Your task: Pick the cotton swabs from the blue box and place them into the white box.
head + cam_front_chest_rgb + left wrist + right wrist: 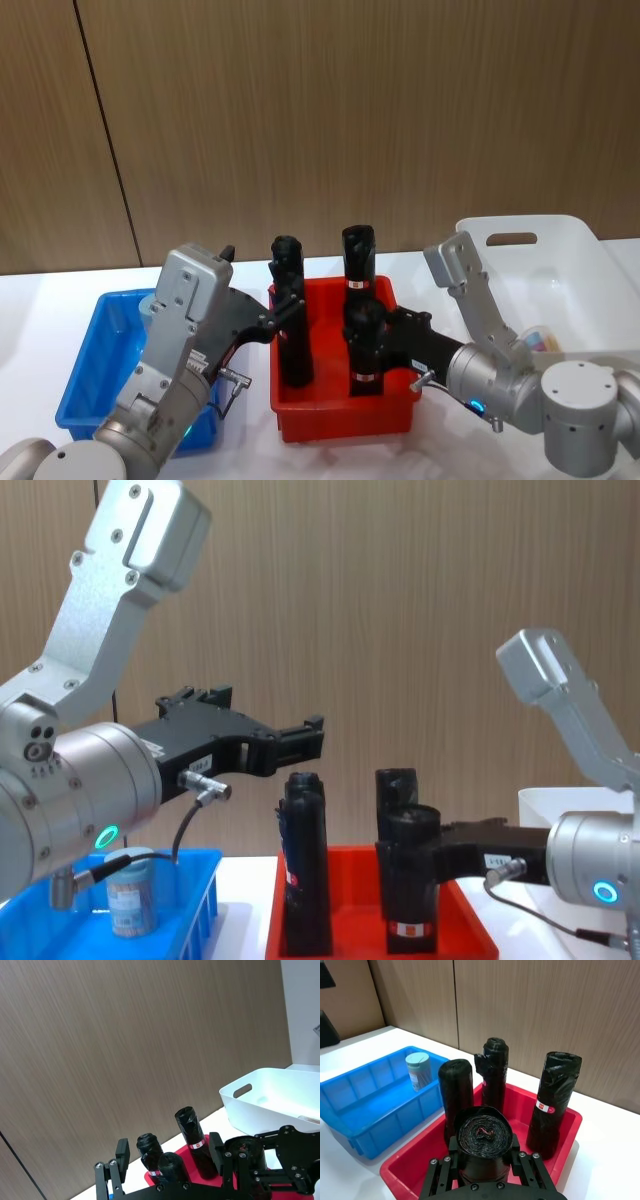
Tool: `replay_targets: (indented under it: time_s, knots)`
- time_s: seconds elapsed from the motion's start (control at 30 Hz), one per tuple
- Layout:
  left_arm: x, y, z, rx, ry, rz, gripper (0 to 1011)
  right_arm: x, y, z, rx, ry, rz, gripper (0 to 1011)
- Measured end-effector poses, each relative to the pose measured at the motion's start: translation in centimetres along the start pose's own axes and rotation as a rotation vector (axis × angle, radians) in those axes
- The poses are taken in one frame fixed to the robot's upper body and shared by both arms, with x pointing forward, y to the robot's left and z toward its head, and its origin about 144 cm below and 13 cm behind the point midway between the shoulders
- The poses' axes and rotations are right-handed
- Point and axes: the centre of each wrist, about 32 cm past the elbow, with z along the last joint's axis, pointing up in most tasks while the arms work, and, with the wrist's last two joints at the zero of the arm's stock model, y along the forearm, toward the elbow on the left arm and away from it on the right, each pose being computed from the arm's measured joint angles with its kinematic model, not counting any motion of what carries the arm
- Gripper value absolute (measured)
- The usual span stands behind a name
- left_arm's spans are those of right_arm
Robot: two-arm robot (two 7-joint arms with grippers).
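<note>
**Cotton swab jar** [418,1070]: one clear jar with a pale blue lid. It stands upright in the blue box [88,345], close to the wall nearest the red tray [340,420]. Its long axis is vertical, with the lid on top.

**White box** [520,225]: on the robot's right, beyond the red tray and well apart from the blue box. A small pale labelled item [540,340] lies inside by the right arm, too hidden to identify.

**Red tray**: sits between the two boxes and holds four upright black rolls [552,1100], which are not part of the task.

**Left gripper** [300,738]: fingers spread wide with nothing between them. It is held high and pointed toward the rolls, its tips near the front left roll [292,340].

**Right gripper** [485,1160]: closed around the front right roll [485,1132] in the red tray, so it is not free for the jar.

**Key relation**: the left arm is the nearer one, reaching out over the blue box. In the chest view the jar [130,895] sits low beneath that arm's wrist. The open fingers are higher and further toward the tray. The jar therefore lies down and back toward the robot's left of the fingertips.

**Judgement**: picking it up calls for pulling the left gripper back and lowering it. The fingers should straddle the jar's sides below the lid.

**Risk**: the box wall beside the jar leaves little room for the finger on that side.
</note>
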Motion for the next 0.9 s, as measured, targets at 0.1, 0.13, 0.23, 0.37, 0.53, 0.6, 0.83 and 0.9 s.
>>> replay_targets:
  time_s: [0.1,0.13,0.23,0.37,0.53,0.6,0.83,0.9]
  knots:
    - [0.0,0.0,0.0,0.0,0.0,0.0,1004,-0.1,-0.1,0.3,0.008,0.002,-0.001,547]
    - [0.0,0.0,0.0,0.0,0.0,0.0,1004,-0.1,-0.1,0.3,0.011,0.002,-0.001,544]
    - [0.0,0.0,0.0,0.0,0.0,0.0,1004,-0.1,-0.3,0.6,0.021,0.001,-0.003,544]
    - [0.0,0.0,0.0,0.0,0.0,0.0,1004,-0.2,-0.6,0.9,0.038,0.0,-0.008,544]
    - [0.0,0.0,0.0,0.0,0.0,0.0,1004,-0.1,-1.1,1.6,0.067,-0.005,-0.018,544]
    - [0.0,0.0,0.0,0.0,0.0,0.0,1004,0.0,-1.5,2.0,0.084,-0.009,-0.026,544]
    - [0.0,0.0,0.0,0.0,0.0,0.0,1004,0.6,-2.7,3.2,0.137,-0.02,-0.063,544]
    - [0.0,0.0,0.0,0.0,0.0,0.0,1004,0.9,-3.2,3.6,0.156,-0.024,-0.078,544]
